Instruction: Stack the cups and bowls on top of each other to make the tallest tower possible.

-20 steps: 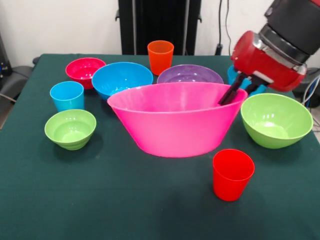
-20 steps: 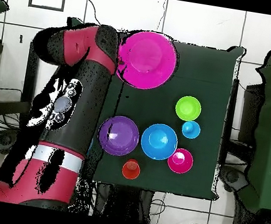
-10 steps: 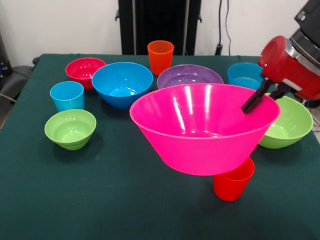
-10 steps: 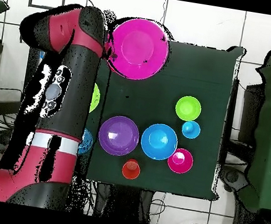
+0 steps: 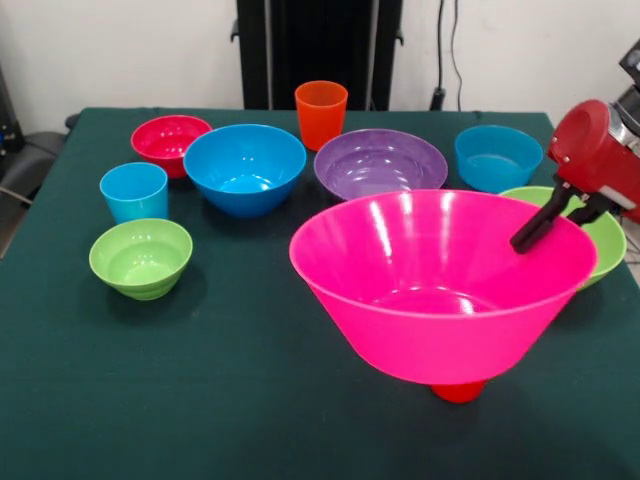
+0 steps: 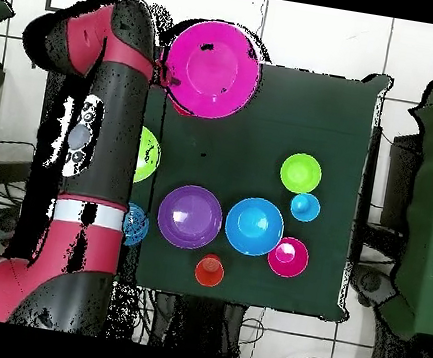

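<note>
My gripper (image 5: 524,242) is shut on the right rim of the big hot pink bowl (image 5: 440,285), which is held off the table, roughly level. Beneath it only the base of the red cup (image 5: 458,393) shows. The orange cup (image 5: 321,112) stands at the back and the light blue cup (image 5: 134,190) at the left. On the cloth sit a crimson bowl (image 5: 170,138), a blue bowl (image 5: 244,166), a purple bowl (image 5: 380,162), a smaller blue bowl (image 5: 497,155) and a small lime green bowl (image 5: 141,257). A larger lime green bowl (image 5: 606,232) is half hidden behind the pink one. Nothing is stacked.
The dark green tablecloth (image 5: 220,400) covers the table. Seen from overhead, the pink bowl (image 6: 214,68) hangs over the table's top-left corner, and the arm (image 6: 99,148) runs along the left edge over parts of a green bowl (image 6: 150,154) and a blue bowl (image 6: 136,225).
The gripper has carried the pink bowl rightward and nearer in the front view. The bowl now covers the red cup, and most of the purple bowl and all of the small blue bowl show.
</note>
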Controlling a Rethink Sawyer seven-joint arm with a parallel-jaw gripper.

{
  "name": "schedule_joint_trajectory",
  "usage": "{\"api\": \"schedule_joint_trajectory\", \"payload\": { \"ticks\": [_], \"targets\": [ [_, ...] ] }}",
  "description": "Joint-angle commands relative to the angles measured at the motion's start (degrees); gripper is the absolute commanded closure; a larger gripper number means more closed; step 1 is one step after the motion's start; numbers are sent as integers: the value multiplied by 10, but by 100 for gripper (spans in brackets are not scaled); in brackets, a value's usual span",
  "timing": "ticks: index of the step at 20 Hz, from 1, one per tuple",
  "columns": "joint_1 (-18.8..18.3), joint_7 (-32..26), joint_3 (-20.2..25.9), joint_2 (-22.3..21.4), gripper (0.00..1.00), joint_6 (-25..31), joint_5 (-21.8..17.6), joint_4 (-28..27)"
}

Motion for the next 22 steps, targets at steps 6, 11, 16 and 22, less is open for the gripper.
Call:
{"api": "schedule_joint_trajectory", "payload": {
  "ticks": [6,11,16,22],
  "targets": [
    [-13,-48,-18,53,100,138,-5,-122],
    [-24,-121,-39,64,100,227,10,-169],
    [-33,-170,-59,78,100,278,20,-203],
    [-50,-157,-86,112,100,309,53,-258]
  ]
}}
